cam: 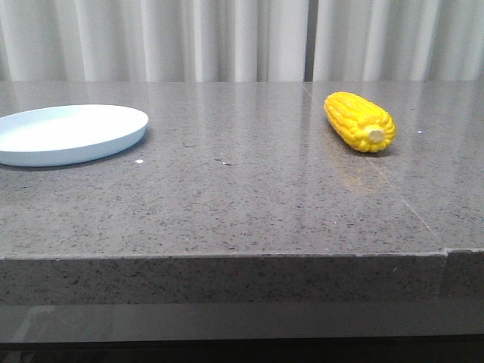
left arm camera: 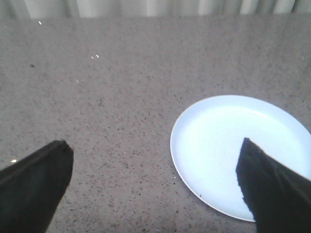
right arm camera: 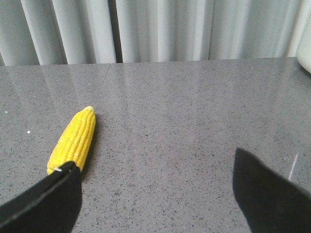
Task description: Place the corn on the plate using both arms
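The yellow corn (cam: 361, 121) lies on the grey stone table at the right, pale stub end toward the front. The pale blue plate (cam: 69, 133) sits at the far left and holds nothing. Neither arm shows in the front view. In the left wrist view my left gripper (left arm camera: 155, 155) is open and empty, one finger in front of the plate (left arm camera: 218, 145). In the right wrist view my right gripper (right arm camera: 155, 170) is open and empty; the corn (right arm camera: 74, 140) lies on the table beyond one finger, outside the gap.
The grey speckled table (cam: 242, 197) ends in a thick front edge (cam: 227, 276). White curtains (cam: 227, 38) hang behind the table. A seam (cam: 378, 166) runs through the tabletop near the corn.
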You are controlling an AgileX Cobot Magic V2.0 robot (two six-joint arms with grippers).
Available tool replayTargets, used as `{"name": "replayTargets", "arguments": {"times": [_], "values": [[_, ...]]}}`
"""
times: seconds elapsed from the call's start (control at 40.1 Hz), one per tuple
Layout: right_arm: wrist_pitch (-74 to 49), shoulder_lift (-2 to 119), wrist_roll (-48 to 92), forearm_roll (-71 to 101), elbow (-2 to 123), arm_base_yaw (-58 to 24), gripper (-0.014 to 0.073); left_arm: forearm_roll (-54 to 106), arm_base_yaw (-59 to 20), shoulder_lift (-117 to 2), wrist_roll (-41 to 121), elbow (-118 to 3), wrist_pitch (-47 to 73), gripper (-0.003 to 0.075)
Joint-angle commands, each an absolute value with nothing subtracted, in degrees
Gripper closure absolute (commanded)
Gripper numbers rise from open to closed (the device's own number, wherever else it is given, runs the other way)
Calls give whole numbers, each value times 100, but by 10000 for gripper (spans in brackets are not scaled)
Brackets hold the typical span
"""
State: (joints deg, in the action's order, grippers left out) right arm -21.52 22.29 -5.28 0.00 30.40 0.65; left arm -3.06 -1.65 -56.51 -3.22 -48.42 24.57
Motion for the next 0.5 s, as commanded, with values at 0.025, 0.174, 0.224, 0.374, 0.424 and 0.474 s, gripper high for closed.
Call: {"name": "replayTargets", "arguments": {"times": [0.025, 0.174, 0.224, 0.374, 0.424, 0.474], "values": [[-1738, 2307, -481, -40, 3240, 87, -59, -198, -367, -6520, -319, -5774, 3061, 63], [-1738, 2307, -481, -40, 3240, 87, -59, -156, -490, -7695, -319, -6718, 4237, 63], [-1738, 2307, -481, -40, 3240, 87, -59, -156, -490, -8026, -319, -7003, 4507, 63], [-1738, 2307, -481, -40, 3240, 87, -59, -156, -478, -8788, -319, -7480, 4887, 64], [-1738, 2307, -481, -40, 3240, 87, -59, -156, -478, -8984, -319, -7554, 4887, 74], [-1738, 2307, -481, -40, 3240, 87, -59, -139, -478, -9171, -319, -7592, 4887, 95]]}}
